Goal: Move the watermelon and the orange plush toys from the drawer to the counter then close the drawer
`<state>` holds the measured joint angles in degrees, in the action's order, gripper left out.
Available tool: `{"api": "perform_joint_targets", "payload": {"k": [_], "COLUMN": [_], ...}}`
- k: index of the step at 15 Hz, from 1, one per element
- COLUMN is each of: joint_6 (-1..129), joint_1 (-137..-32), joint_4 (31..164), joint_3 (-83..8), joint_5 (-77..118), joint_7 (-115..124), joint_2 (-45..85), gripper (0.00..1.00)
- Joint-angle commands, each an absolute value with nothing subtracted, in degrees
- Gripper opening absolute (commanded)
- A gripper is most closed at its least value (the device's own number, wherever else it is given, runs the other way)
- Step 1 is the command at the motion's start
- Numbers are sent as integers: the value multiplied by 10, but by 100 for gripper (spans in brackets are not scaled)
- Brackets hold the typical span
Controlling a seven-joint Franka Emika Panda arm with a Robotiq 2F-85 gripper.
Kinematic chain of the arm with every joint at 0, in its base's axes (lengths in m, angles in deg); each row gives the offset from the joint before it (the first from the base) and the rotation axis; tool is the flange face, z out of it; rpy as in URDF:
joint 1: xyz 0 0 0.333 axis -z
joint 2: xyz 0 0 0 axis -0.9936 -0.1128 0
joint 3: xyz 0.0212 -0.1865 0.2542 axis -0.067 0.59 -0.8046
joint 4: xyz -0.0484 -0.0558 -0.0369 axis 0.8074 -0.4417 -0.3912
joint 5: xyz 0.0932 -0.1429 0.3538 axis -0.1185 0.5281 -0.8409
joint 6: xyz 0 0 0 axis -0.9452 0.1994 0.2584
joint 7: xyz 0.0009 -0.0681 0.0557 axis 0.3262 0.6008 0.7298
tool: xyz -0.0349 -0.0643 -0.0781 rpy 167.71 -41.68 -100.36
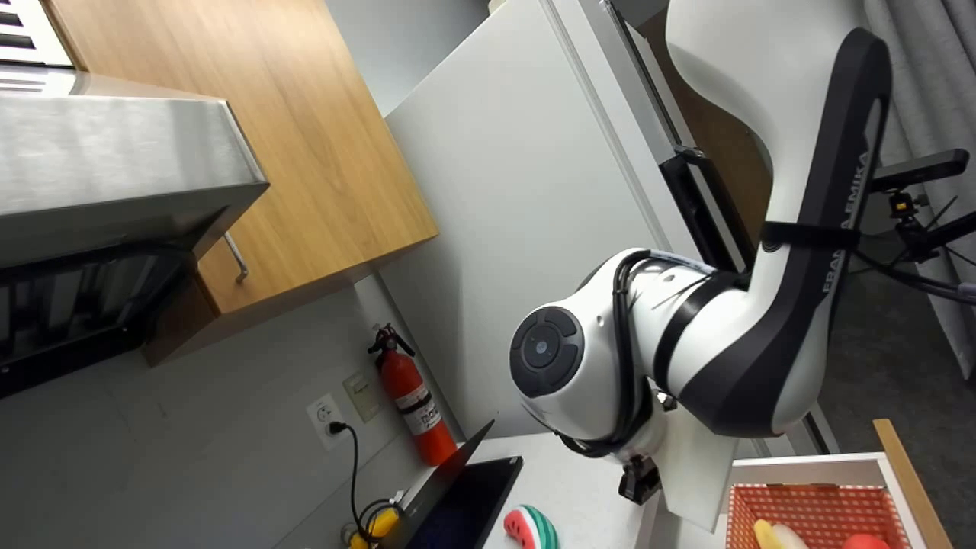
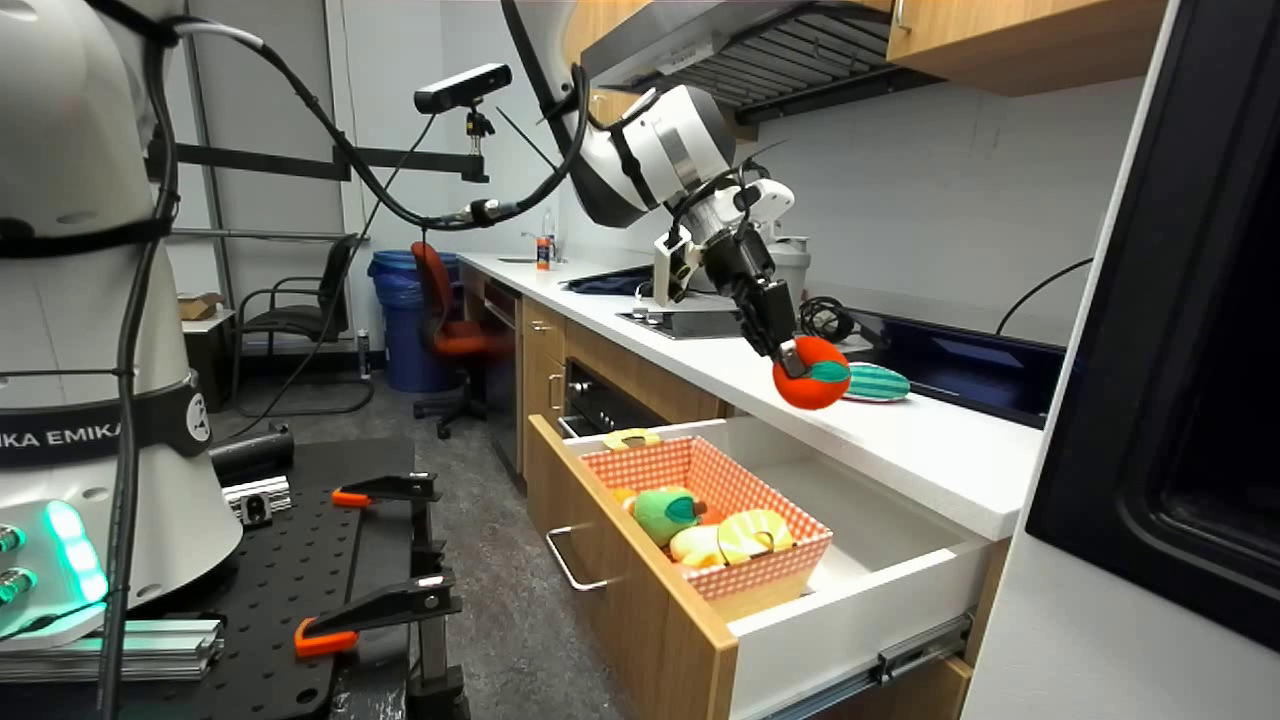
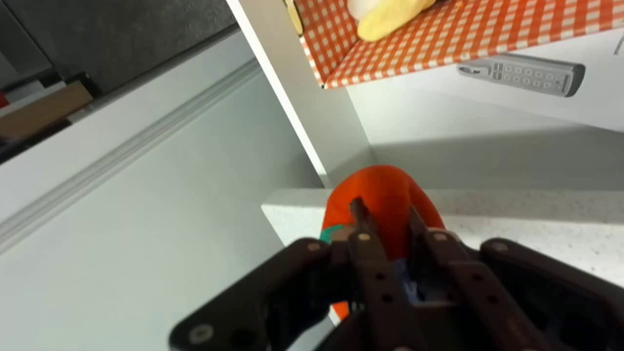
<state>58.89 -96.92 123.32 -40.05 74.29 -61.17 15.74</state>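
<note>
Drawer (image 2: 640, 595) is pulled out, presumably for reach into the gingham-lined basket (image 2: 770, 575) inside. Claw (image 2: 790, 358) pinches the orange plush toy (image 2: 806, 394) near its green leaf (image 2: 828, 372), probably since a bit of soft fabric holds easier than the full ball. Toy's over or beside the edge of the table (image 2: 930, 450) above the drawer's back; can't tell which. Watermelon slice (image 1: 536, 528) lies on the table, farther from the drawer, likely done.

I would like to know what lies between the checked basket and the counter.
In the wrist view: nearest the basket, a grey keypad, real or printed I cannot tell; then the pale inside of the drawer, up to the counter.
</note>
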Motion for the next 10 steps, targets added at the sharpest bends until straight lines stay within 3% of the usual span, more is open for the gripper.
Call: {"api": "perform_joint_targets", "payload": {"k": [1,8,9,10], "joint_6": [571,572,573,572], "joint_1": [-969,-961,-960,-961], "joint_4": [1179,1108,1100,1094], "joint_3": [-406,-410,-411,-411], "joint_5": [813,885,885,885], "joint_7": [-609,-614,-612,-612], "joint_2": [127,66,58,53], "gripper": [4,4,41,42]}}
